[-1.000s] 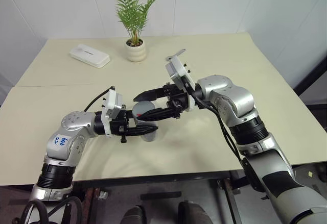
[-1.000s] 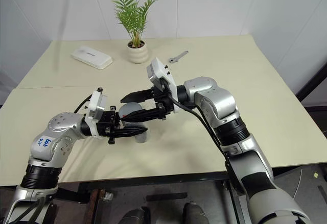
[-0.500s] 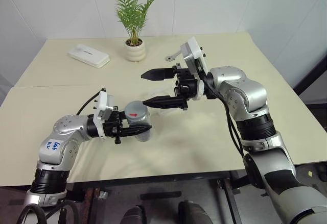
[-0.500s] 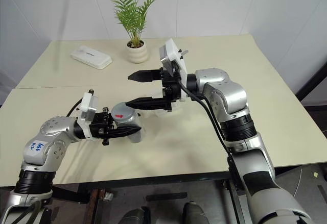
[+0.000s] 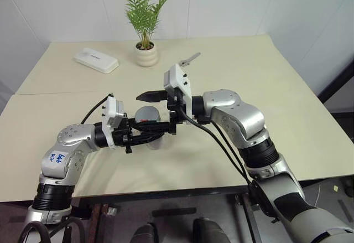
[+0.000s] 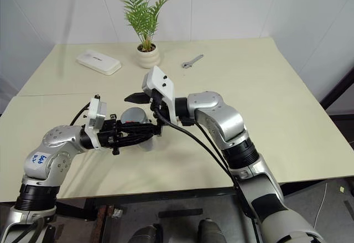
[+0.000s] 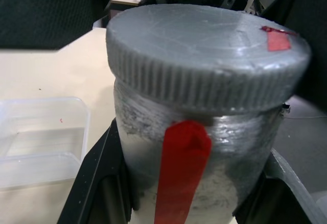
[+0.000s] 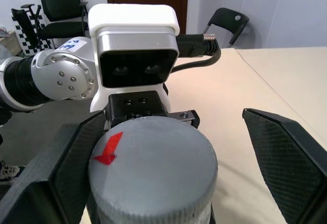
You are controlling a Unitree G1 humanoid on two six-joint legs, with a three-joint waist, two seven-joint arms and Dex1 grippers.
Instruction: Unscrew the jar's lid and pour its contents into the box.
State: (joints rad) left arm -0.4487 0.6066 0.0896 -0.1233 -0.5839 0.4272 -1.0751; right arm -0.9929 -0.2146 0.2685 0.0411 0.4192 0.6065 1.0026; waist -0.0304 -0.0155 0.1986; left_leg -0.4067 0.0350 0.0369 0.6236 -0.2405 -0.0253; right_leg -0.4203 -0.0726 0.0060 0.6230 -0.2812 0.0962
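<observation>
My left gripper (image 5: 155, 133) is shut on the jar (image 7: 204, 163), a small clear jar with a red label strip, and holds it above the table. Its fingers (image 7: 97, 183) press both sides of the jar's body. The grey lid (image 8: 153, 168) with a red mark sits on the jar. My right gripper (image 5: 152, 111) is open, with one finger (image 8: 286, 152) on each side of the lid and a gap only at the far one. The jar's cloudy wall hides the contents. The clear box (image 7: 46, 101) lies on the table beyond the jar.
At the back of the beige table (image 5: 287, 88) stand a white plant pot (image 5: 146, 55) with a green plant and a white rectangular case (image 5: 97, 60). A small metal wrench (image 5: 189, 60) lies right of the pot. The table's front edge runs just below both arms.
The right gripper let go of the lid, opened wide and drew back to the right. It has now come back with its fingers spread around the lid. The left gripper kept its hold.
</observation>
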